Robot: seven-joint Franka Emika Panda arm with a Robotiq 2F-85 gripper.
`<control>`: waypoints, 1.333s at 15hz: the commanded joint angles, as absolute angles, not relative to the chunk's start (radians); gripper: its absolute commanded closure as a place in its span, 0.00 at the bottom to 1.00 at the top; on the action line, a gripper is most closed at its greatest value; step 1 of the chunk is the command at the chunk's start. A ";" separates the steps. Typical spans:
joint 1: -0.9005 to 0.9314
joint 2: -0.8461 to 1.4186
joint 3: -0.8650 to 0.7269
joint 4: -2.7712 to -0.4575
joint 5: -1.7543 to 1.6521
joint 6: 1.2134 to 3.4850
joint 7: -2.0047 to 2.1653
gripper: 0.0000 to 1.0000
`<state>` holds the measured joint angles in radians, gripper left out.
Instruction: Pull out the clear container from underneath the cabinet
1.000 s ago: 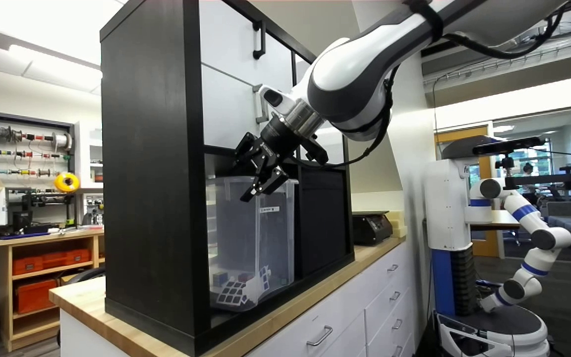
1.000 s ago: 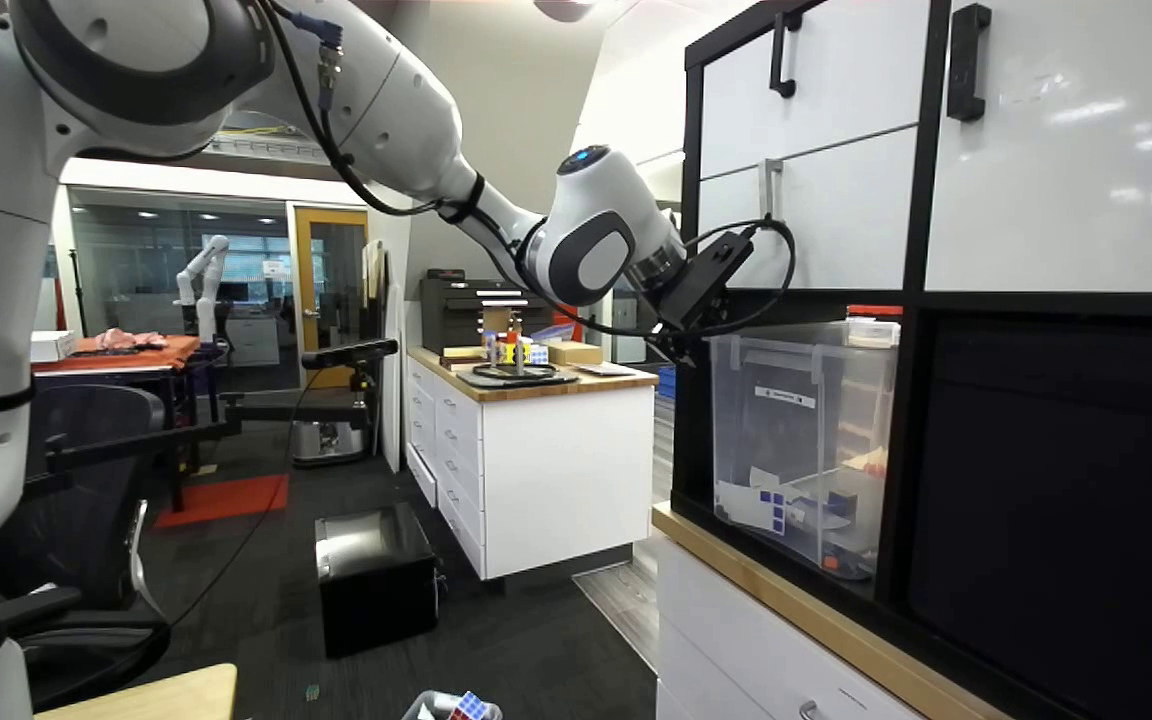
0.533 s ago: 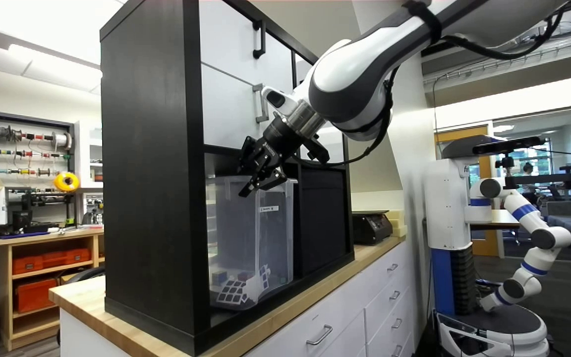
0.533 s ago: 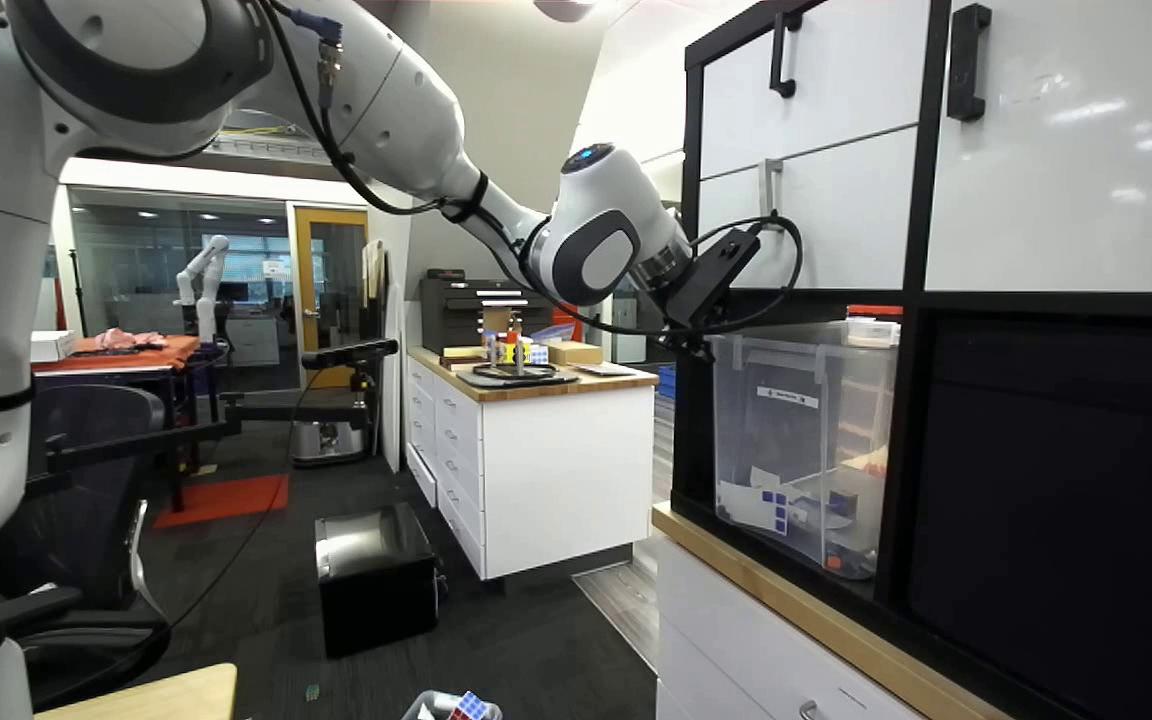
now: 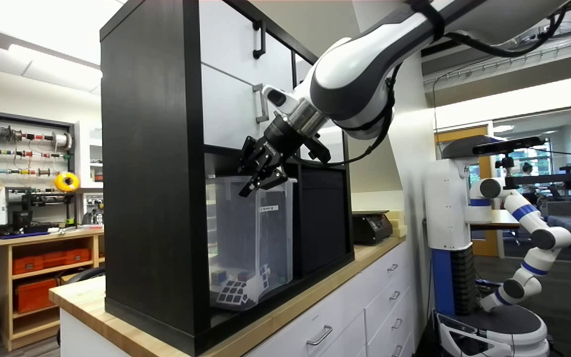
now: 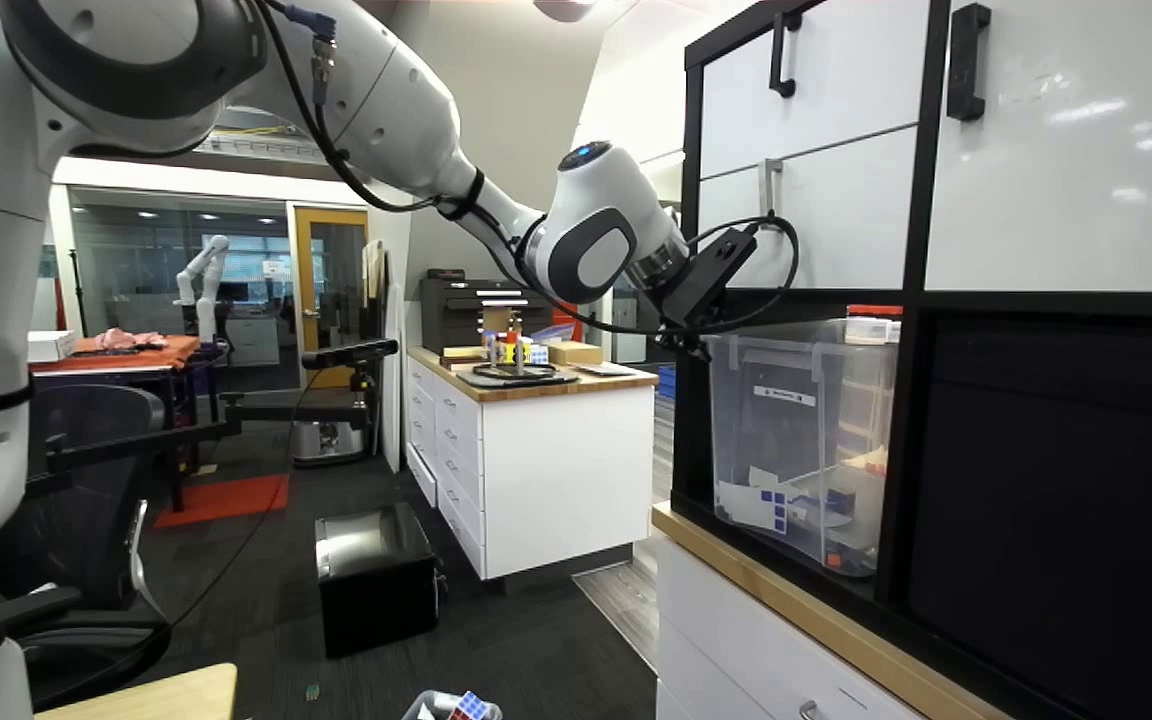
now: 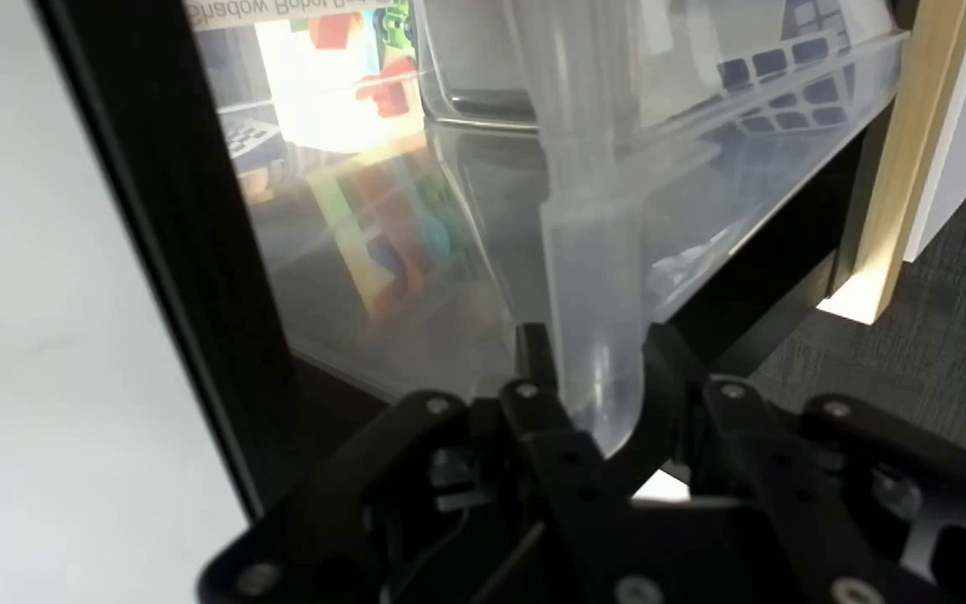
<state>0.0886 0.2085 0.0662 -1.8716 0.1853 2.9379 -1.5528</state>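
The clear container (image 5: 238, 223) stands in the lower left opening of the black-and-white cabinet (image 5: 151, 163). It also shows in an exterior view (image 6: 771, 450), with a checkered tag (image 6: 778, 508) low on its front. Loose items lie inside it. In the wrist view, the container's pale rim corner (image 7: 596, 277) stands between the fingers and fills the gap, touching both pads. My gripper (image 7: 600, 344) looks shut on that rim, at the top front corner. The gripper also shows in both exterior views (image 5: 246, 181) (image 6: 696, 350); there the contact itself is too small to tell.
The cabinet's frame post (image 7: 185, 210) is close beside the gripper. A metal door handle (image 5: 262, 104) hangs above it. A wooden countertop (image 5: 315, 294) over white drawers runs in front of the opening. A dark compartment (image 5: 321, 218) adjoins the container. A black box (image 6: 376, 580) stands on the floor.
My gripper's fingers have come closer together and the gripper has shifted slightly at the rim corner. The container has moved by a very small amount.
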 commanded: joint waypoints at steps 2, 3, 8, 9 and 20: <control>0.078 0.089 0.079 -1.975 0.213 2.914 -1.579 0.91; 0.083 0.074 0.071 -1.989 0.208 2.910 -1.561 0.92; 0.090 -0.015 0.055 -2.064 0.191 2.863 -1.481 0.93; 0.089 -0.037 0.058 -2.084 0.202 2.849 -1.478 0.93; 0.096 -0.231 0.061 -2.252 0.234 2.744 -1.437 0.92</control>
<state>0.0906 -0.1408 0.0604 -2.1989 0.2132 2.7575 -1.4457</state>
